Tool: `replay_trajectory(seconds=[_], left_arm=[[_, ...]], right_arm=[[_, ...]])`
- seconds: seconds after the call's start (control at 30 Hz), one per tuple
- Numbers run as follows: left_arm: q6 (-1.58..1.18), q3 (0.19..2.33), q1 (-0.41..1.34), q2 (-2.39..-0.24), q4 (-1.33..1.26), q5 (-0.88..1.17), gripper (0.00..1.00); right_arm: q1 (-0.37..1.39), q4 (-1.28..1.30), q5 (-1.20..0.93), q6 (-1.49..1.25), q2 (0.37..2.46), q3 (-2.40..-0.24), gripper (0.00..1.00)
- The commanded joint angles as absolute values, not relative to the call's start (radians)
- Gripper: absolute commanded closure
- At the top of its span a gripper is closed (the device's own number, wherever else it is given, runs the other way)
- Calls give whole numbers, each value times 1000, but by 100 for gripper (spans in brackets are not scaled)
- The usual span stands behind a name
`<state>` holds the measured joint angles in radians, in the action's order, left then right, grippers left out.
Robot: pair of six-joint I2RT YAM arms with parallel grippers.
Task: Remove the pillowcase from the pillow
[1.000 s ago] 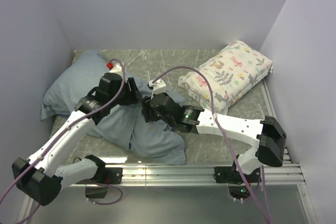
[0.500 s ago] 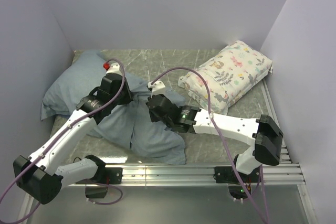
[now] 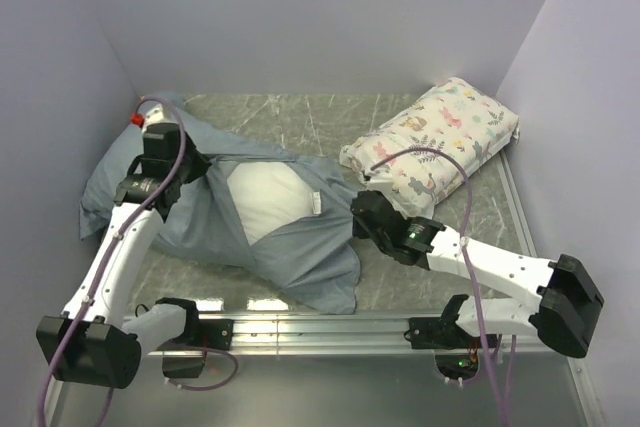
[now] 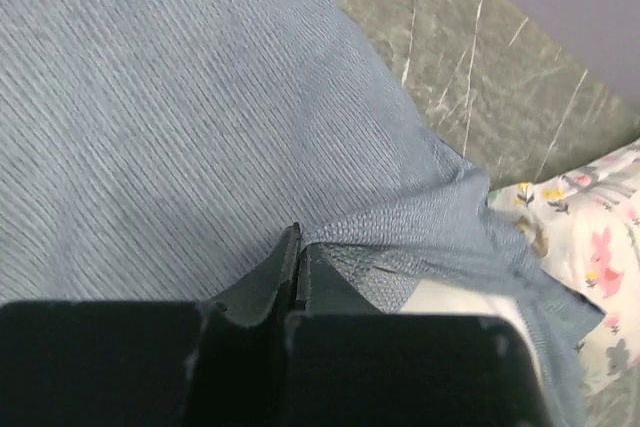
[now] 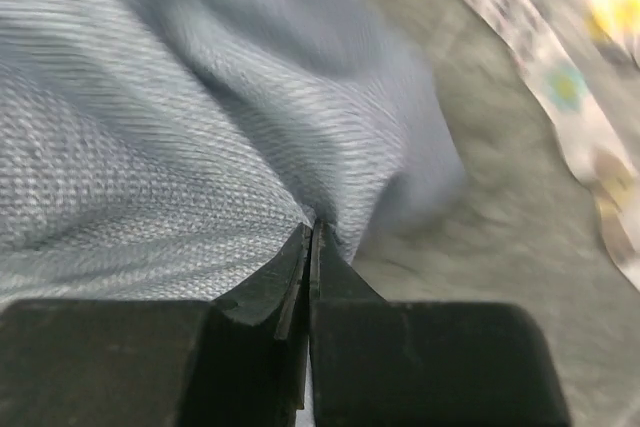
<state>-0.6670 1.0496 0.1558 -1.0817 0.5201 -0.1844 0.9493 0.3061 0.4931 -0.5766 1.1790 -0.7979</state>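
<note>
The left hand [image 4: 300, 247] and right hand [image 5: 312, 237] clamped the wrinkled grey-blue cloth pillowcase [image 3: 300, 252]; spreading evenly should free the plump white pillow [image 3: 265, 197].

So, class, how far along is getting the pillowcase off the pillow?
Done: the pillowcase is spread open, baring part of the pillow. In hand: the left gripper and right gripper each pinch its cloth, on opposite sides. Left: most of the pillow sits inside, not yet out.

Left arm [image 3: 115, 252]: stretched along the table's [image 3: 300, 112] left edge, wrist near the far-left corner.
Left gripper [image 4: 300, 239]: fingers pressed together, pinching the pillowcase [image 3: 300, 257].
Right arm [image 3: 500, 262]: low, reaching toward the table's middle.
Right gripper [image 5: 312, 235]: fingers together, pinching the pillowcase.
</note>
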Motion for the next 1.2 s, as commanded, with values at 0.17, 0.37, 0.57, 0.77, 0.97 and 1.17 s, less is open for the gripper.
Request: replay_trajectory(seconds=[0.17,0.37,0.57,0.77,0.97,1.17], left_arm=[[-667,990,3,-1147,381,21,99],[-649,928,38,-1129,356,48,99],[-614,960,72,-1103,402,29,100],[-612,962,104,-1103,403,21,100],[-609,945,112,-1103,399,23,99],[-606,931,112,-1085,419,3,99]], right_arm=[[848,204,375,-632,1230,-640,100],[908,234,356,-578,1192,-758,66],[908,285,420,-499,1140,-926,32],[850,284,306,-404,1397,-1167,20],[848,271,236,-371,1593,-1302,25],[743,275,279,-417,1615,-1253,72]])
